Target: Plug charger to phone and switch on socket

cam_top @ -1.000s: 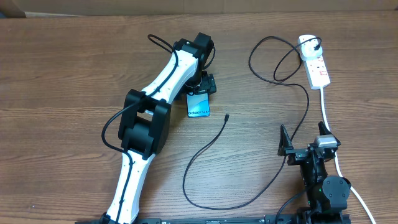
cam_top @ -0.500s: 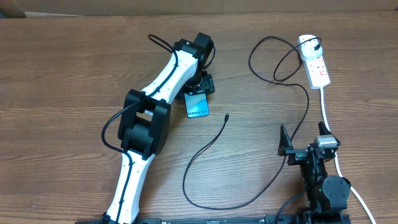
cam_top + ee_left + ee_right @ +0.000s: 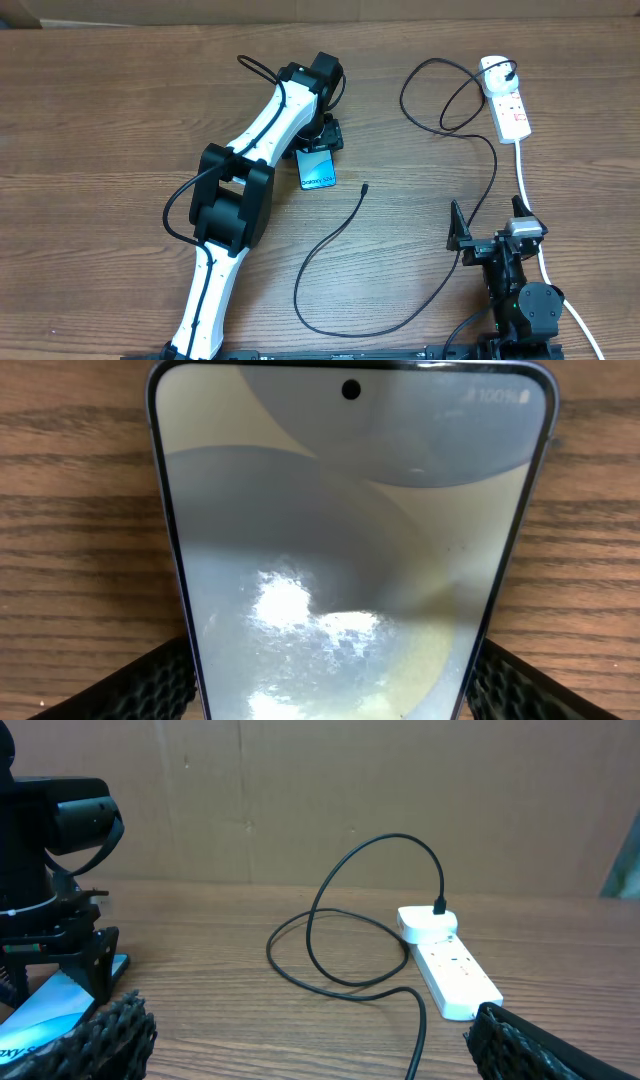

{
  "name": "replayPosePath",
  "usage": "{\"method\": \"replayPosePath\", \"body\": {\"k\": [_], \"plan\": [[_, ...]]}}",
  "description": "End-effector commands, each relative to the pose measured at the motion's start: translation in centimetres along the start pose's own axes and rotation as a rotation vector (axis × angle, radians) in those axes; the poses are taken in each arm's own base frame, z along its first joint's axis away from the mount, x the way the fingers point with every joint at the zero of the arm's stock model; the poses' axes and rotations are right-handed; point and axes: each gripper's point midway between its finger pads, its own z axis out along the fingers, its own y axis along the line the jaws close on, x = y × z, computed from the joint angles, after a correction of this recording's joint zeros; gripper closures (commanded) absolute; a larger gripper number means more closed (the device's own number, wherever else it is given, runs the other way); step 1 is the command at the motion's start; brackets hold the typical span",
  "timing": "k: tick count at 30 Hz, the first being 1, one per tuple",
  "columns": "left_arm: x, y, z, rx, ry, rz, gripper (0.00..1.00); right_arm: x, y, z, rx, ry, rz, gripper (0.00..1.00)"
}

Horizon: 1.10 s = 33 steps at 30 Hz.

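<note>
On the counter [image 3: 120, 100] | phone [image 3: 320, 172] at centre, its far end under the left hand [image 3: 325, 135] | charger [image 3: 349, 216] tip just right of it, apart | socket [image 3: 510, 105] far right

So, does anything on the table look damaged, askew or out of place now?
Nothing looks damaged or spilled. Only the charger's plug tip rests loose on the table, beside the phone but apart from it; its cable sprawls in loops toward the socket.

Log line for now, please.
left gripper: shut on phone | right gripper: open, empty | charger tip: lying free, not in phone | socket: no gripper on it
</note>
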Motion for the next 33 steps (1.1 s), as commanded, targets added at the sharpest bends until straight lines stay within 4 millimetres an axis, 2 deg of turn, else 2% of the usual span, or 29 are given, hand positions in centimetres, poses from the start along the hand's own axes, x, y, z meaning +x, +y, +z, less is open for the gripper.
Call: {"method": "replayPosePath", "body": {"k": [1, 5, 14, 22, 33], "plan": [[1.6, 0.1, 2.9, 0.006, 0.088, 0.008, 0.19, 0.2, 0.0, 0.0, 0.005, -0.004, 0.005, 0.0], [1.8, 0.3, 2.7, 0.0, 0.098, 0.006, 0.26, 0.2, 0.0, 0.0, 0.005, -0.004, 0.005, 0.0], [1.6, 0.6, 2.4, 0.009, 0.108, -0.007, 0.25, 0.2, 0.0, 0.0, 0.005, -0.004, 0.005, 0.0], [1.6, -0.3, 0.9, 0.082, 0.143, -0.025, 0.27, 0.2, 0.0, 0.0, 0.005, -0.004, 0.005, 0.0], [1.9, -2.2, -2.4, 0.374, 0.319, -0.114, 0.27, 0.2, 0.0, 0.0, 0.005, -0.004, 0.005, 0.0]]}}
